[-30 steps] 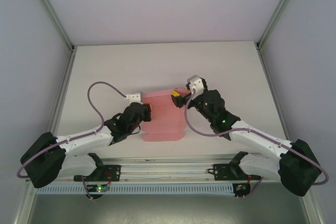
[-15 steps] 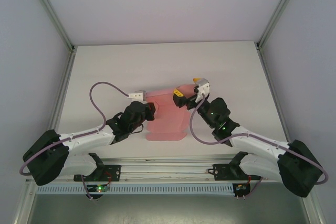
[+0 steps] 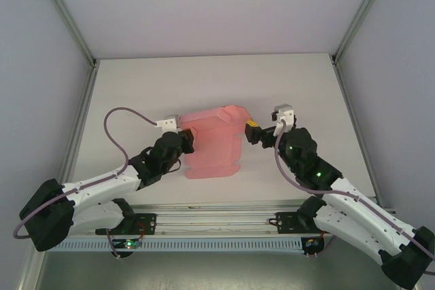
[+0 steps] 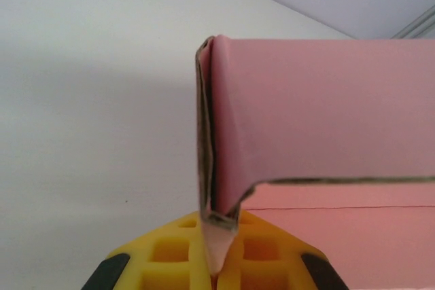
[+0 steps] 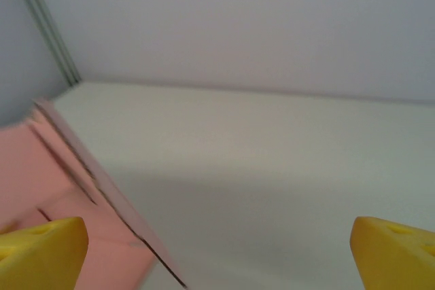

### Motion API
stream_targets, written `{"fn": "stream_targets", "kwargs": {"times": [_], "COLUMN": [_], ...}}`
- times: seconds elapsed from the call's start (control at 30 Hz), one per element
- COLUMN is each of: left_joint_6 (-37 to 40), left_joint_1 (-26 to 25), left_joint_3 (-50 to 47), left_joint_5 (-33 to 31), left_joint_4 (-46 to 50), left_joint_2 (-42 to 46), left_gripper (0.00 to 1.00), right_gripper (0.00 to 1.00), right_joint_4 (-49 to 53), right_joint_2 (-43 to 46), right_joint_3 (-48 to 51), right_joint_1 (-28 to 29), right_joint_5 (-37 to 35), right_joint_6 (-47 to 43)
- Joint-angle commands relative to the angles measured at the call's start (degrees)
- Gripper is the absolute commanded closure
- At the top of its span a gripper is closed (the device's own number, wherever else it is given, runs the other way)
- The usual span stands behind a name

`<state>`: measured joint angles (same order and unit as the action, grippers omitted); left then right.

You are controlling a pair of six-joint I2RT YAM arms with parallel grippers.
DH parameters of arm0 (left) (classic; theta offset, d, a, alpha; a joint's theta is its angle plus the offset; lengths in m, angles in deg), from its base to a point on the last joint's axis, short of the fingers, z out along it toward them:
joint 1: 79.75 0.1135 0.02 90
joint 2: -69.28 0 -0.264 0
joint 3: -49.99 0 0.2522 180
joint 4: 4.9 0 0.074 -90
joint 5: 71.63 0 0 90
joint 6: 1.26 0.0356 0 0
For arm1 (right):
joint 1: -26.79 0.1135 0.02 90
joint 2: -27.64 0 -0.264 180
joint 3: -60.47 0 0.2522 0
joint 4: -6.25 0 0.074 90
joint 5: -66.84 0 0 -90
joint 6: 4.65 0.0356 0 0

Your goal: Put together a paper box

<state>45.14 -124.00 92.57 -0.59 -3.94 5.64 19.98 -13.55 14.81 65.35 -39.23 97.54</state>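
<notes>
Top external view: the left gripper (image 3: 186, 138) is clamped onto the left edge of the pink paper box (image 3: 214, 146), its forearm angled up and rightward from the base at the near-left corner, the wrist bent in toward the card. The left wrist camera shows the yellow fingertips (image 4: 170, 252) of the left gripper (image 4: 216, 266) pressed together on a folded, doubled edge of the paper box (image 4: 319, 113), which stands upright between them.

The right gripper (image 3: 253, 132) hangs spread wide just beside the card's right edge, holding nothing; whether it touches the card cannot be told. Its arm stretches from the near-right corner, elbow raised, wrist pointing left at the card. On the right wrist camera the right gripper (image 5: 217, 256) shows its two yellow fingertips (image 5: 41, 252) at opposite sides of the frame, with the tilted edge of the paper box (image 5: 41, 174) at the left.

The card sits at mid-table between the two grippers, partly folded: a near panel lies flat on the white table (image 3: 204, 79), long axis running from the near edge toward the far side, while the far part is lifted clear of the surface, the raised panel extending rightward from the pinched fold.

A purple cable (image 3: 109, 127) loops over the left arm, well clear of the card. Nothing else lies on the table around it.
</notes>
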Motion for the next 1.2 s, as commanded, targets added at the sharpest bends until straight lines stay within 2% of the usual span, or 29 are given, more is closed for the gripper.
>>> {"fn": "stream_targets", "kwargs": {"times": [0.0, 0.13, 0.33, 0.57, 0.7, 0.97, 1.17], "left_joint_6": [-0.82, -0.77, 0.23, 0.93, 1.22, 1.26, 1.71], "left_joint_1": [-0.44, -0.49, -0.47, -0.44, -0.44, -0.48, -0.49], "left_joint_3": [-0.87, -0.93, -1.89, -2.10, -2.06, -2.20, -1.71], "left_joint_5": [-4.28, -5.73, -4.34, -2.71, -1.29, 0.05, 1.14], "left_joint_4": [2.74, 4.31, 3.24, 2.71, 1.65, -0.47, -1.01], "left_joint_2": [1.89, 3.07, 4.83, 4.71, 4.40, 3.72, 3.28], "left_gripper": [1.00, 1.00, 1.00, 1.00, 1.00, 1.00, 1.00], "right_gripper": [0.02, 0.02, 0.02, 0.02, 0.02, 0.02, 0.02], "right_joint_4": [11.57, 9.67, 6.92, -1.60, -7.43, -12.36, -14.13], "right_joint_2": [-1.13, -1.87, -3.75, -5.22, -5.50, -8.53, -10.22], "right_joint_3": [-0.59, 0.74, 2.04, 4.07, 5.55, 6.13, 5.58], "right_joint_1": [-1.44, -2.99, -4.61, -5.14, -5.15, -5.16, -5.13], "right_joint_5": [-0.45, 3.39, 7.28, 9.58, 13.72, 20.51, 20.64], "right_joint_6": [2.50, 2.05, 2.14, 3.45, 3.37, 3.46, 3.37]}}
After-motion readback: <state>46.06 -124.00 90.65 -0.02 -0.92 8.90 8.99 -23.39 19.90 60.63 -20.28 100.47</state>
